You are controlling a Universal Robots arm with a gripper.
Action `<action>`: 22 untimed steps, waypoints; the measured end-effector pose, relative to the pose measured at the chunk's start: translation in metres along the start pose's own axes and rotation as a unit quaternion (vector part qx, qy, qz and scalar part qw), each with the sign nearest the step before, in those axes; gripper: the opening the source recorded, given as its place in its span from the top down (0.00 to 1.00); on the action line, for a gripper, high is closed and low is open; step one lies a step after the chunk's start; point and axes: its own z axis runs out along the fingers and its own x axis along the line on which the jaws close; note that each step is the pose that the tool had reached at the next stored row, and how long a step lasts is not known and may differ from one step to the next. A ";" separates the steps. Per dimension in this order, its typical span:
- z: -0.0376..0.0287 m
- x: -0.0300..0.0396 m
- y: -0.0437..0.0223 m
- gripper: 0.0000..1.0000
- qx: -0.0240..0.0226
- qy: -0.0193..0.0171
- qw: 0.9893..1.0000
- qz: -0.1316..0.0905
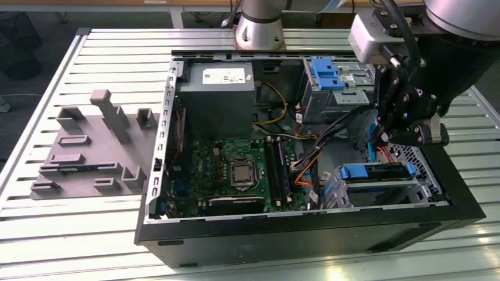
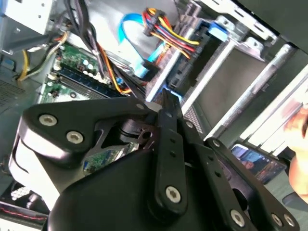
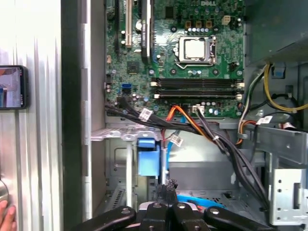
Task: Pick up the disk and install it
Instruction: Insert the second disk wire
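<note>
The disk point(image 1: 376, 171) sits in the metal drive cage point(image 1: 367, 196) at the case's corner nearest the camera, on the exterior view's right. Its blue carrier edge shows along the top of the cage. In the first wrist view the carrier's blue end point(image 3: 148, 156) shows in the cage just ahead of the fingers. My gripper point(image 1: 384, 140) hangs inside the case just above the disk. Its black fingers point(image 3: 166, 190) are shut together, with nothing seen between them. In the second wrist view the gripper point(image 2: 166, 98) points towards the cage among the cables.
Cable bundles point(image 3: 211, 134) run between the motherboard point(image 1: 234, 170) and the cage. An upright blue bracket point(image 1: 324, 73) and the grey power-supply box point(image 1: 215, 96) stand at the case's far side. A grey fixture point(image 1: 86, 146) lies on the table. A phone point(image 3: 12, 86) and a person's fingers point(image 3: 5, 214) are beside the case.
</note>
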 end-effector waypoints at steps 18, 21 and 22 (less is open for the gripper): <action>-0.0124 -0.0172 0.0002 0.89 0.000 0.013 1.000 0.001; -0.0124 -0.0173 0.0002 0.89 0.000 0.013 1.000 0.001; -0.0124 -0.0173 0.0002 0.89 0.000 0.013 1.000 0.001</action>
